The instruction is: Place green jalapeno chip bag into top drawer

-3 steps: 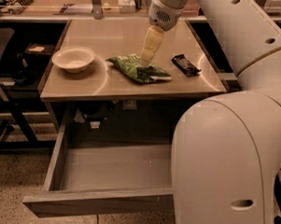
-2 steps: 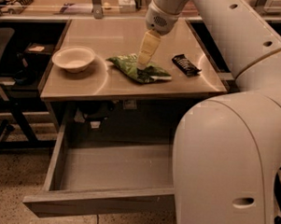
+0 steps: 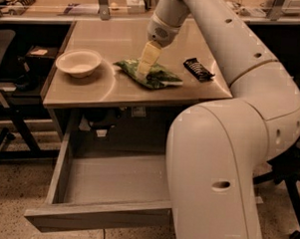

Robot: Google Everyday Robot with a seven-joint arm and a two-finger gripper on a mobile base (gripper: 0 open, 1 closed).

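Note:
The green jalapeno chip bag [image 3: 151, 74] lies flat on the desk top, right of centre. My gripper [image 3: 143, 69] reaches down from the white arm, and its pale fingers [image 3: 147, 59] are just above the bag's left-middle part. The top drawer [image 3: 100, 219] is pulled out wide below the desk, and its inside looks empty. The arm's large white body hides the drawer's right part.
A white bowl [image 3: 78, 62] stands on the desk's left side. A small black bar wrapper [image 3: 198, 69] lies right of the bag. The desk [image 3: 91, 94] has a front edge above the drawer. A black chair [image 3: 3, 50] stands at the left.
The gripper has moved down and slightly left toward the chip bag. The bag, bowl and drawer have not moved.

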